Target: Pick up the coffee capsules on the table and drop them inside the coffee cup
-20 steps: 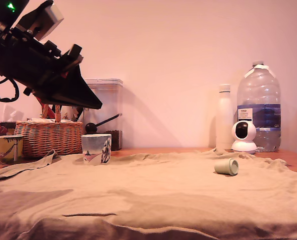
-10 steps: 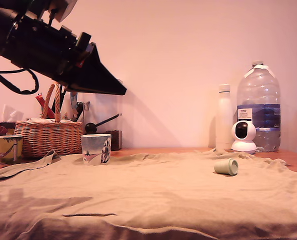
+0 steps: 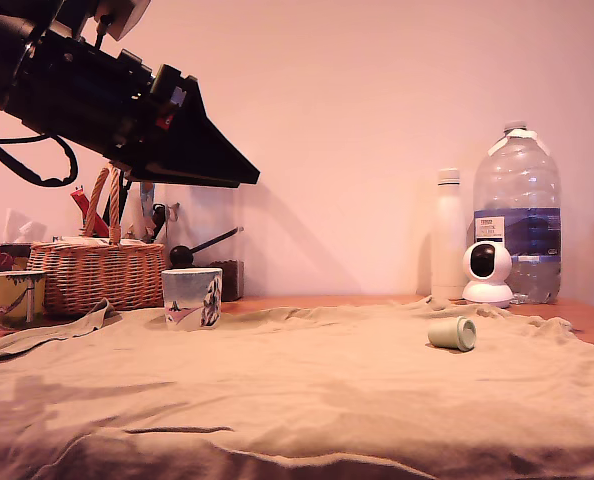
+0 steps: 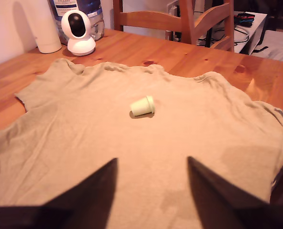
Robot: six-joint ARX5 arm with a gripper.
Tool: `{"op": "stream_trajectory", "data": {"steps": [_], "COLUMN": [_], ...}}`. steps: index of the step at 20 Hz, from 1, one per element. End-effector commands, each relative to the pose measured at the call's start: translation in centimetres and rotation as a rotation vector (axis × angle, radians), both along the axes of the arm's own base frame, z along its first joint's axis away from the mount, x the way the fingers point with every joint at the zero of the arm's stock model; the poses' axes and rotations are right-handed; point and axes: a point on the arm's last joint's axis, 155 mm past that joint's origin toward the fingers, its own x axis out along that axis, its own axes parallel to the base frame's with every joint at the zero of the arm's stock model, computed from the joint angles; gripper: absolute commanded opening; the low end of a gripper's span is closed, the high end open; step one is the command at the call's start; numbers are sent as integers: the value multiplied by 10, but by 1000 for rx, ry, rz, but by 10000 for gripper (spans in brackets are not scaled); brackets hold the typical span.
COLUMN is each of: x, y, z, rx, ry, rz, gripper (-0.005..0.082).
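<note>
Green capsule point(image 4: 142, 106) lies on its side on the cloth point(image 4: 108, 138); the fingers point(image 4: 91, 191) are open, empty, high above.

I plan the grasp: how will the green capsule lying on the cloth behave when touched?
The green capsule lies on its side, so it may roll in a curve, being tapered. It looks small, probably light. The soft cloth may slow it.

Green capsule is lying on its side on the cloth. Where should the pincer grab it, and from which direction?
Take the green capsule across its tapered body, just behind the wider rim, coming down from above. It lies on its side on the cloth with nothing near it, so both side walls look free. The pincer is open and high above the table, but not over the capsule, so it must move across and tilt down before descending.
</note>
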Motion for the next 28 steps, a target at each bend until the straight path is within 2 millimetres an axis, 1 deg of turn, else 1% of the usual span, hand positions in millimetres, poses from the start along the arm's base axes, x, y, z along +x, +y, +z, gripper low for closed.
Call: {"op": "stream_trajectory", "data": {"steps": [1,6,11,14,18,28], "x": [-5,-5,0,3,14,46], "y": [0,-5,-12,-19,-31,-54], "z": [-3,0,-17,-20,-20,-38], "rx": [-1,-24,-25,-34,-43,-36], "ry": [-2,-19,-2,3,20,56], "rz": [-12,-42,-64,-89,-115,-139], "gripper": [551,551,552,552,552,552]}}
